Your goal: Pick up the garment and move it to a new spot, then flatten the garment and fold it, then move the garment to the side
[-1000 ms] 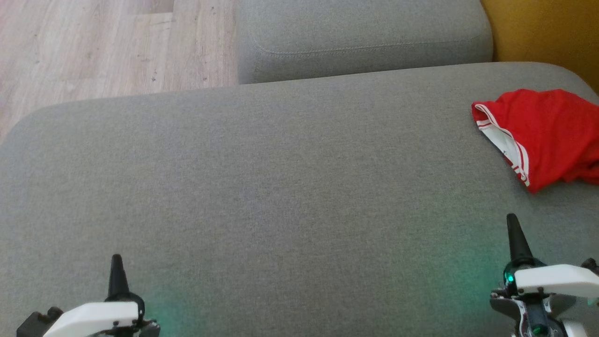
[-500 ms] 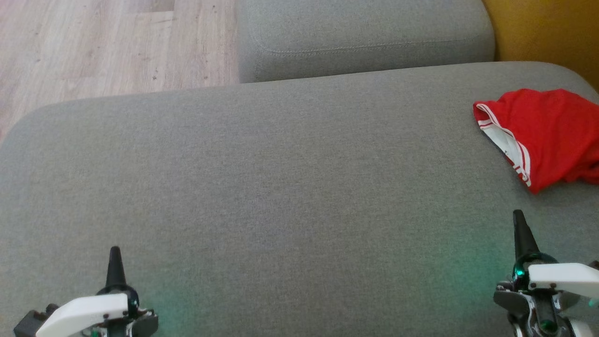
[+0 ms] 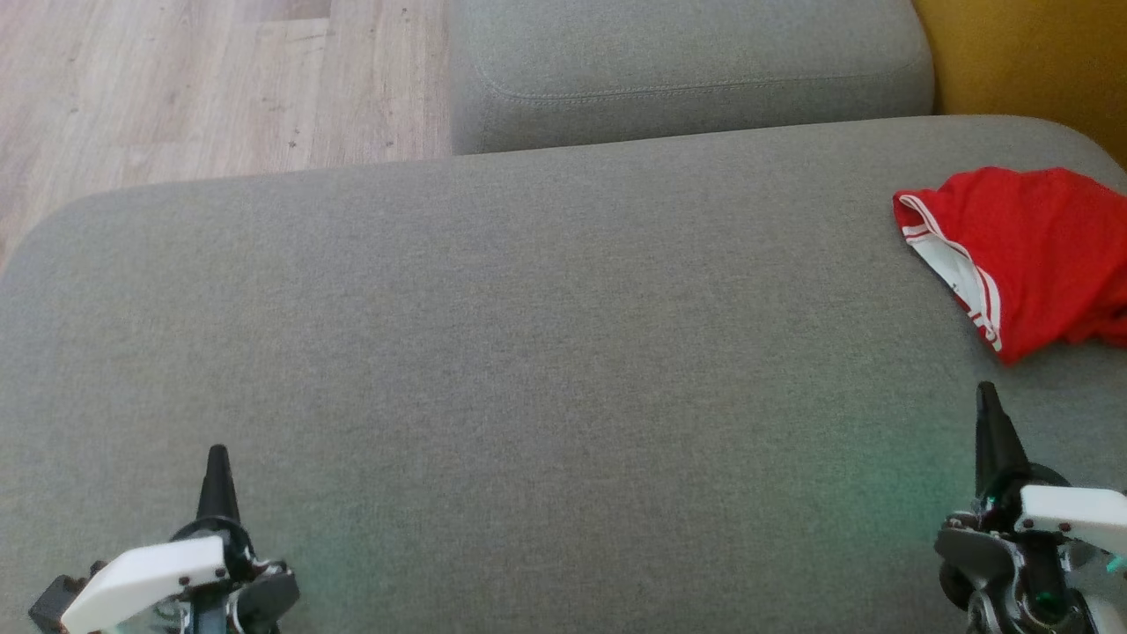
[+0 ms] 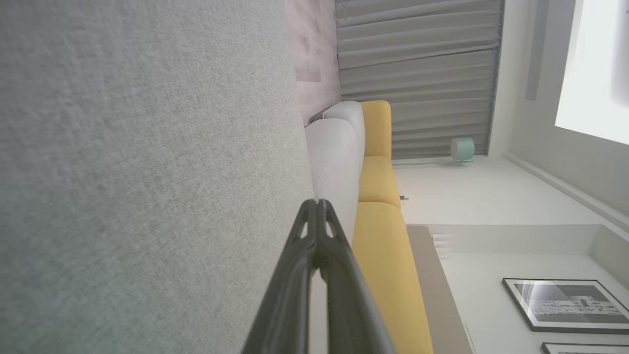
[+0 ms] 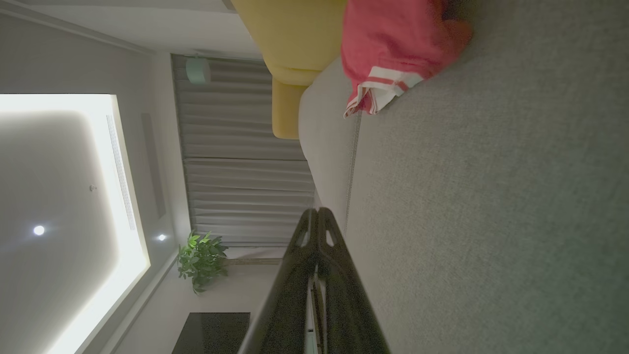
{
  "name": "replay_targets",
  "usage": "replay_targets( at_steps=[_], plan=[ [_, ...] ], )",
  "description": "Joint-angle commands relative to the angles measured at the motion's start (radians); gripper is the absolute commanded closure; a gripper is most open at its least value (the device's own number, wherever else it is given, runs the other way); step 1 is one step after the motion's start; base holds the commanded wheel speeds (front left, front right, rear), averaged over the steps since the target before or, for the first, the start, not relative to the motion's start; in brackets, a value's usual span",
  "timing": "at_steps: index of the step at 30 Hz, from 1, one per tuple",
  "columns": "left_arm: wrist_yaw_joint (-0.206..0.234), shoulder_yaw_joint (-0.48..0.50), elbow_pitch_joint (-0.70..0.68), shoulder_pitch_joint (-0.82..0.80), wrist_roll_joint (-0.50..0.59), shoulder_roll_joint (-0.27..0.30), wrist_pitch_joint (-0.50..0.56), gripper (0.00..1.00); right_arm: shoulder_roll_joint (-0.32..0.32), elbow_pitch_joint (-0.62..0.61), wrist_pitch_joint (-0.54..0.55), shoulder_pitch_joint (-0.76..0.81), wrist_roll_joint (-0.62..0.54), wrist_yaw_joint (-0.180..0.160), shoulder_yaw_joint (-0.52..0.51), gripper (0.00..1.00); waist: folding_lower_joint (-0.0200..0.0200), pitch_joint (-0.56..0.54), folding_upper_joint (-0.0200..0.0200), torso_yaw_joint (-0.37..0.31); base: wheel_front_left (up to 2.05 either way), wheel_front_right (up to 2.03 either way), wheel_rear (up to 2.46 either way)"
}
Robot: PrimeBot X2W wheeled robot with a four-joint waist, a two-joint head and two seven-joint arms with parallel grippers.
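The garment (image 3: 1030,255) lay bunched at the right end of the grey cushion (image 3: 546,352).
Head view: left gripper (image 3: 217,458) and right gripper (image 3: 986,396) hovered low, garment near the right one, apart. Left wrist view: fingers pressed together, empty. Right wrist view: likewise closed, holding nothing.

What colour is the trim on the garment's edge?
White with thin red stripes, on a red garment; clearest in the head view.

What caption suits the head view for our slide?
Red garment bunched at right of the grey cushion; left gripper and right gripper shut, clear of it.
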Motion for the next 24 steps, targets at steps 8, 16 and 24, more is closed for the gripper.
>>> replay_targets(
  at_steps=[8,16,24],
  plan=[
    [-0.015,0.046,-0.047,-0.068,-0.074,0.001,0.024,1.0,-0.003,-0.04,0.013,-0.07,0.089,-0.001,0.008,1.0,0.0,0.001,0.0,0.001,0.0,0.0,0.0],
    [-0.015,0.046,-0.047,-0.068,-0.074,0.001,0.024,1.0,-0.003,-0.04,0.013,-0.07,0.089,-0.001,0.008,1.0,0.0,0.001,0.0,0.001,0.0,0.0,0.0],
    [-0.015,0.046,-0.047,-0.068,-0.074,0.001,0.024,1.0,-0.003,-0.04,0.013,-0.07,0.089,-0.001,0.008,1.0,0.0,0.001,0.0,0.001,0.0,0.0,0.0]
  ],
)
